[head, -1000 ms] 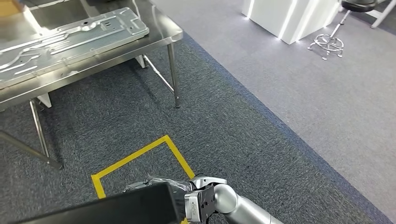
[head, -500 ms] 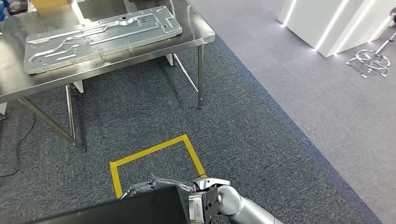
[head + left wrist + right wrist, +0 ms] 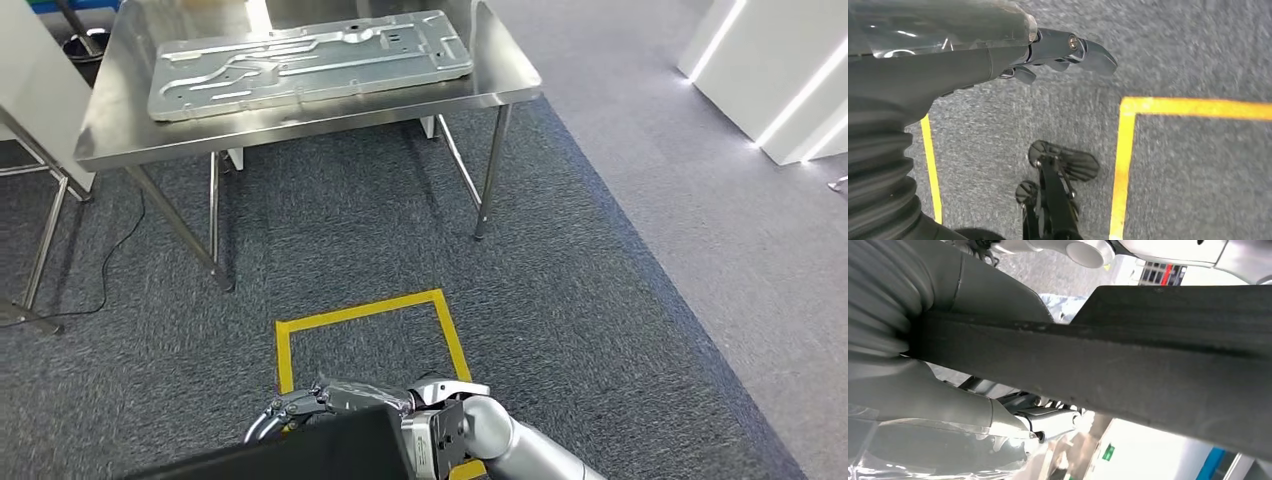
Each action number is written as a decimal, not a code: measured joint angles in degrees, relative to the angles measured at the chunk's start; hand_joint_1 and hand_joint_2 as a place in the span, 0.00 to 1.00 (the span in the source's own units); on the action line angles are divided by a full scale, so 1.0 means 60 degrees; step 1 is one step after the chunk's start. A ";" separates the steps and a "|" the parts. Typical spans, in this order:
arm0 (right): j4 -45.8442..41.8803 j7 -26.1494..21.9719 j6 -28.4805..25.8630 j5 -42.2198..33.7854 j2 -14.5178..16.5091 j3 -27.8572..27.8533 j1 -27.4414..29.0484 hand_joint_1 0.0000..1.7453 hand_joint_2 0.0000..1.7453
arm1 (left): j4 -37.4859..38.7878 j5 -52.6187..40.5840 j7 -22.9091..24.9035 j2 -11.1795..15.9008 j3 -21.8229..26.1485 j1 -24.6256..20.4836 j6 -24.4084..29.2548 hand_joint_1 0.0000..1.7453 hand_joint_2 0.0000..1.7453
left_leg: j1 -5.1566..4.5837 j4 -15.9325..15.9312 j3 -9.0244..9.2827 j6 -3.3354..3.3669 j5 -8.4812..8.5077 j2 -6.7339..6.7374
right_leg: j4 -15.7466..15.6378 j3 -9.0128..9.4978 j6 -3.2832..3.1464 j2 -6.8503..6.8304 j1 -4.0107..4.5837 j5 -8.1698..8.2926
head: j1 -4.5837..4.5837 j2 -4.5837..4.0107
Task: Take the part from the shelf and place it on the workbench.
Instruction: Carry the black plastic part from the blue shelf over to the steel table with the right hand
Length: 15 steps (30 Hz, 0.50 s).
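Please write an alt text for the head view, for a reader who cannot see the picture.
The robot's right hand grips a flat black part at the bottom of the frame, above a yellow tape square on grey carpet. Ahead stands a stainless steel workbench bearing a large stamped silver metal panel.

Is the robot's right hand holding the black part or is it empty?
Holding it. The right hand has its fingers wrapped over the edge of the black part.
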 joint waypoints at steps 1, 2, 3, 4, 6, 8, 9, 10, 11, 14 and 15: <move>0.0004 -0.0003 0.0013 -0.0018 0.0021 -0.0001 -0.0022 1.00 1.00 | 0.0000 0.0006 0.0012 -0.0001 0.0002 0.0000 0.0018 0.00 1.00 | 0.0020 -0.0020 0.0014 0.0058 0.0019 -0.0096 | 0.0294 -0.0118 0.0045 0.0243 -0.0027 -0.0192 | 0.0002 0.0000; 0.0015 -0.0004 0.0020 -0.0033 0.0028 -0.0002 -0.0031 1.00 1.00 | 0.0000 0.0014 0.0018 -0.0002 0.0003 -0.0011 0.0034 0.00 1.00 | 0.0032 -0.0029 0.0019 0.0105 0.0031 -0.0180 | 0.0782 -0.0344 0.0072 0.0544 -0.0046 -0.0464 | 0.0004 0.0000; 0.0037 -0.0006 0.0034 -0.0056 0.0024 -0.0003 -0.0022 1.00 1.00 | 0.0000 0.0023 0.0021 -0.0002 0.0004 -0.0027 0.0041 0.00 1.00 | 0.0026 -0.0029 0.0015 0.0144 0.0032 -0.0264 | 0.1415 -0.0669 0.0077 0.0783 -0.0047 -0.0770 | 0.0004 0.0000; 0.0072 -0.0008 0.0059 -0.0095 0.0013 -0.0004 0.0000 1.00 1.00 | 0.0000 0.0034 0.0020 -0.0003 0.0005 -0.0037 0.0041 0.00 1.00 | 0.0016 -0.0029 0.0011 0.0175 0.0031 -0.0353 | 0.2066 -0.1024 0.0073 0.0897 -0.0043 -0.1024 | 0.0005 0.0000; 0.0158 -0.0022 0.0129 -0.0201 -0.0005 -0.0005 0.0045 1.00 1.00 | 0.0000 0.0057 0.0016 -0.0005 0.0005 -0.0008 0.0023 0.00 1.00 | -0.0011 -0.0027 0.0019 0.0197 0.0022 -0.0521 | 0.2683 -0.1444 0.0043 0.0971 -0.0038 -0.1060 | 0.0005 0.0000; 0.0238 -0.0048 0.0182 -0.0296 -0.0009 -0.0012 0.0065 1.00 1.00 | 0.0000 0.0090 -0.0008 -0.0012 0.0008 0.0033 -0.0025 0.00 1.00 | -0.0033 -0.0025 0.0048 0.0192 0.0013 -0.0666 | 0.1906 -0.1187 -0.0044 0.0991 -0.0031 -0.0416 | 0.0005 0.0000; 0.0269 -0.0059 0.0195 -0.0318 -0.0009 -0.0018 0.0065 1.00 1.00 | 0.0000 0.0117 -0.0030 -0.0024 0.0011 0.0044 -0.0057 0.00 1.00 | -0.0038 -0.0025 0.0060 0.0182 0.0008 -0.0721 | 0.1205 -0.0897 -0.0110 0.1037 -0.0013 -0.0042 | 0.0006 0.0000; 0.0298 -0.0068 0.0201 -0.0330 -0.0009 -0.0026 0.0065 1.00 1.00 | 0.0000 0.0148 -0.0053 -0.0039 0.0015 0.0045 -0.0098 0.00 1.00 | -0.0057 -0.0013 0.0059 0.0157 -0.0004 -0.0765 | 0.0590 -0.0636 -0.0161 0.1084 0.0006 0.0220 | 0.0004 0.0000; 0.0318 -0.0080 0.0204 -0.0336 -0.0009 -0.0032 0.0067 1.00 1.00 | 0.0000 0.0182 -0.0071 -0.0054 0.0020 0.0048 -0.0130 0.00 1.00 | -0.0062 -0.0007 0.0050 0.0118 -0.0012 -0.0795 | 0.0179 -0.0464 -0.0194 0.1125 0.0030 0.0362 | 0.0004 0.0000; 0.0355 -0.0133 0.0207 -0.0341 -0.0006 -0.0048 0.0092 1.00 1.00 | 0.0000 0.0303 -0.0088 -0.0066 0.0045 0.0073 -0.0206 0.00 1.00 | -0.0050 -0.0036 0.0035 -0.0054 -0.0029 -0.0831 | -0.0086 -0.0365 -0.0265 0.1139 0.0071 0.0408 | 0.0003 0.0000; 0.0361 -0.0146 0.0207 -0.0341 0.0004 -0.0053 0.0101 1.00 1.00 | 0.0000 0.0341 -0.0087 -0.0066 0.0054 0.0078 -0.0221 0.00 1.00 | -0.0055 -0.0001 0.0030 -0.0101 -0.0071 -0.0773 | -0.0143 -0.0329 -0.0318 0.1112 0.0054 0.0430 | 0.0000 0.0000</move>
